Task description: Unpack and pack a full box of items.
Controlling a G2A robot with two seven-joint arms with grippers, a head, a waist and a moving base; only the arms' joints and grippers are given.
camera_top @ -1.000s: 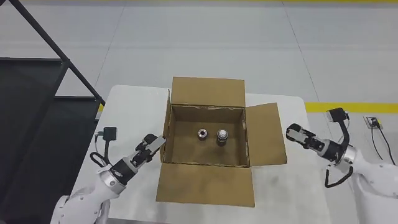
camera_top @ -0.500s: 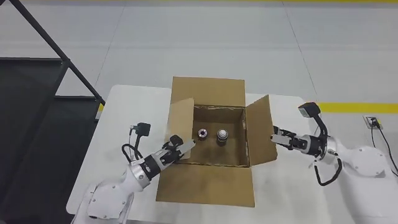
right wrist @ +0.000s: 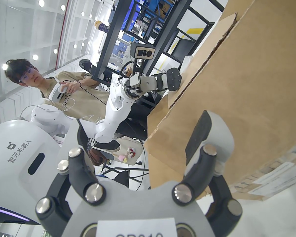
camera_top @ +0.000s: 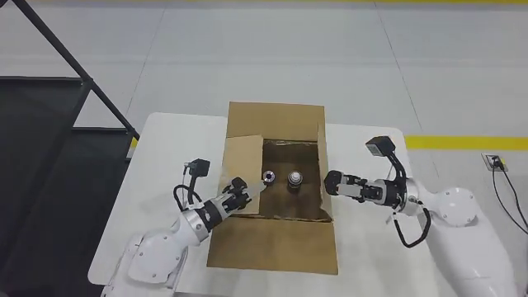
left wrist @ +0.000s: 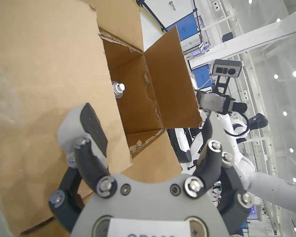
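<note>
An open cardboard box [camera_top: 272,247] stands mid-table with its far and near flaps lying flat outward. Inside stand a small round item [camera_top: 267,176] and a grey-capped bottle [camera_top: 294,180], the bottle [left wrist: 118,89] also in the left wrist view. My left gripper [camera_top: 245,191] [left wrist: 150,134] is open, one finger [left wrist: 93,127] against the outer face of the left flap [camera_top: 245,158], which leans inward. My right gripper [camera_top: 332,183] [right wrist: 143,134] is open too, with a finger [right wrist: 207,131] on the right flap [camera_top: 322,161] [right wrist: 249,75], which stands upright.
The white table [camera_top: 165,157] has bare room on both sides of the box. A black frame [camera_top: 82,91] rises off the table's left side. The far flap [camera_top: 276,120] covers the table's back edge.
Both grippers moved inward to the box. The right flap rose from lying flat to upright, and the left flap swung up and leans over the opening.
</note>
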